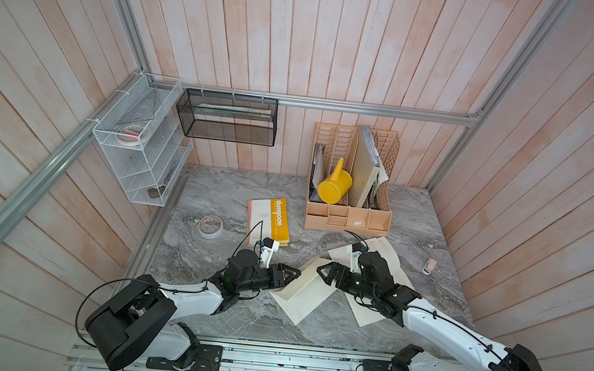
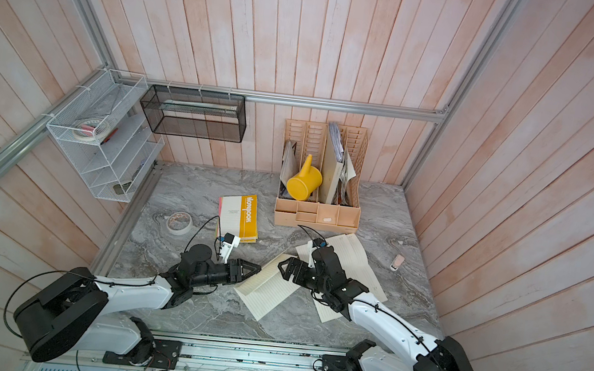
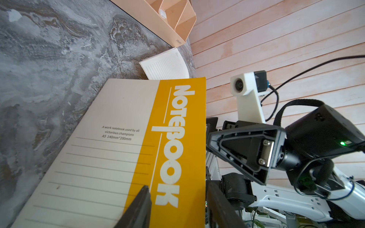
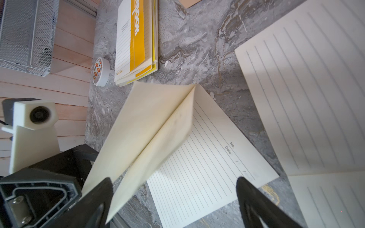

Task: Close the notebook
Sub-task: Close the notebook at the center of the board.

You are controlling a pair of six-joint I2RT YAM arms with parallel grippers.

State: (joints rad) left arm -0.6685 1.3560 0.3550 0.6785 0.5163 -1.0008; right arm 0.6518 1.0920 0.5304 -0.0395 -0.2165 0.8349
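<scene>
Half done, I judge: the notebook (image 1: 307, 294) lies on the table (image 1: 211, 192) between my arms, its cover (image 3: 118, 158) tilted up against my left gripper (image 3: 177, 184), jaws partly apart. My right gripper (image 4: 173, 178) gapes above the lined page (image 4: 207, 158). Folding it flat remains. Cover reads "NOTEBOOK", "A5 140mm*200mm"; page, "No.", "Date".

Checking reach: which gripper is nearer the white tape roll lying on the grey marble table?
Left. The left gripper is to the right of the white tape roll and closer to the robot; the right gripper is even farther right.
</scene>
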